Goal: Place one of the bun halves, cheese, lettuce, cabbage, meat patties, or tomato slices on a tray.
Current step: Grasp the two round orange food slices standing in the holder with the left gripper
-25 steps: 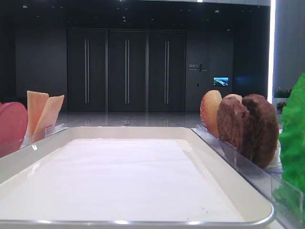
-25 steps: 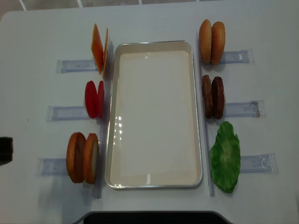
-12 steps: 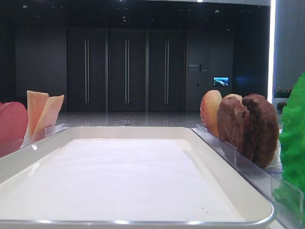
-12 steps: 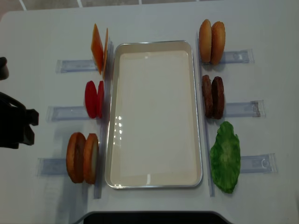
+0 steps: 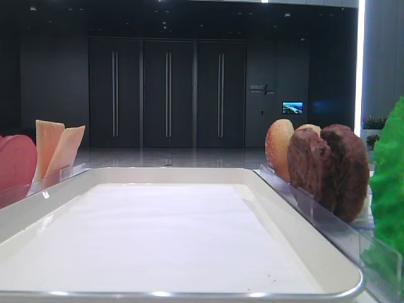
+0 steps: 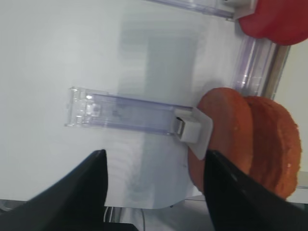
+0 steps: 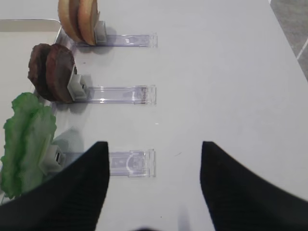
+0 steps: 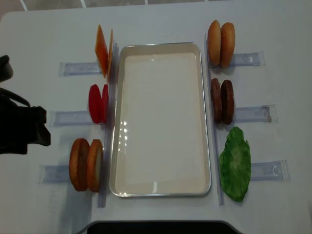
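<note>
The bun halves [image 8: 86, 165] we take to be the target stand on edge in a clear rack [image 8: 54, 173] near the table's front-left corner, just beside the long left rim of the tray [image 8: 161, 190], which holds only its paper liner. Nothing is laid down yet, so we judge the step in hand to be the approach to a first pick.

From the overhead view, the left arm [image 8: 22, 131] sits near the table's left edge, apart from the buns; the cheese [image 8: 103, 51], tomato slices [image 8: 98, 103], meat patties [image 8: 222, 101] and lettuce [image 8: 235, 164] all stand in their racks. The right gripper does not show here.

The low front view adds what the overhead cannot — the tray's raised rim in profile and how upright the patties stand — but shows no arm.

The left wrist view gives us the left gripper [image 6: 154, 192]: fingers spread wide, empty, the rack below and the buns off to one side, untouched. Next we need to shift over the buns and straddle one half without tipping its neighbour.

The right wrist view shows the right gripper [image 7: 154, 183] — also spread and empty — over bare table beside the lettuce rack, near the table's right edge.
</note>
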Controlling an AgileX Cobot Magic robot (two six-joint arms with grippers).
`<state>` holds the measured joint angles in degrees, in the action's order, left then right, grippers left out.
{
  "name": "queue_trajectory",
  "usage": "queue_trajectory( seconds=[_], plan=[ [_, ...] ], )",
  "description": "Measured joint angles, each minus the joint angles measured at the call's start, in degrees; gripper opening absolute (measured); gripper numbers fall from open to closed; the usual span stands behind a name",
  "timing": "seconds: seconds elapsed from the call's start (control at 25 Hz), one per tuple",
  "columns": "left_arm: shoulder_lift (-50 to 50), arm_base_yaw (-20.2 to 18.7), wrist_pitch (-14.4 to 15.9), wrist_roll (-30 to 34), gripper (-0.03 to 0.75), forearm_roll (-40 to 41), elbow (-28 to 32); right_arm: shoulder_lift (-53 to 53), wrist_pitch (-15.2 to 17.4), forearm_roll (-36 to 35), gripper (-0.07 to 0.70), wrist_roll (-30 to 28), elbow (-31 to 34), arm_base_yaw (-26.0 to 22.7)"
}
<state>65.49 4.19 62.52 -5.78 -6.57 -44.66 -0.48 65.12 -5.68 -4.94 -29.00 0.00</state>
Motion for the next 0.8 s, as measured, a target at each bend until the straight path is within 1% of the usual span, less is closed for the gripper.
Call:
queue_trajectory(
  seconds=[0.16,0.24,0.32,0.36,0.6,0.68,0.8],
  plan=[
    [0.0,-0.2,0.6,0.3,0.482,-2.3,0.0,0.0,0.0,0.0,0.4,0.0,0.0,0.0],
    [0.0,-2.1,0.6,0.3,0.482,-2.4,0.0,0.0,0.0,0.0,0.4,0.0,0.0,0.0],
    [0.0,-6.1,0.6,-1.0,0.482,-2.4,0.0,0.0,0.0,0.0,0.4,0.0,0.0,0.0],
    [0.0,-8.7,0.3,-2.2,0.482,-2.2,0.0,0.0,0.0,0.0,0.4,0.0,0.0,0.0],
    [0.0,-23.4,-3.0,-13.9,0.483,-0.8,0.0,0.0,0.0,0.0,0.4,0.0,0.0,0.0],
    [0.0,-28.5,-4.2,-18.0,0.483,0.8,0.0,0.0,0.0,0.0,0.4,0.0,0.0,0.0],
    [0.0,-34.1,-5.4,-24.2,0.483,4.6,0.0,0.0,0.0,0.0,0.4,0.0,0.0,0.0]
  ],
)
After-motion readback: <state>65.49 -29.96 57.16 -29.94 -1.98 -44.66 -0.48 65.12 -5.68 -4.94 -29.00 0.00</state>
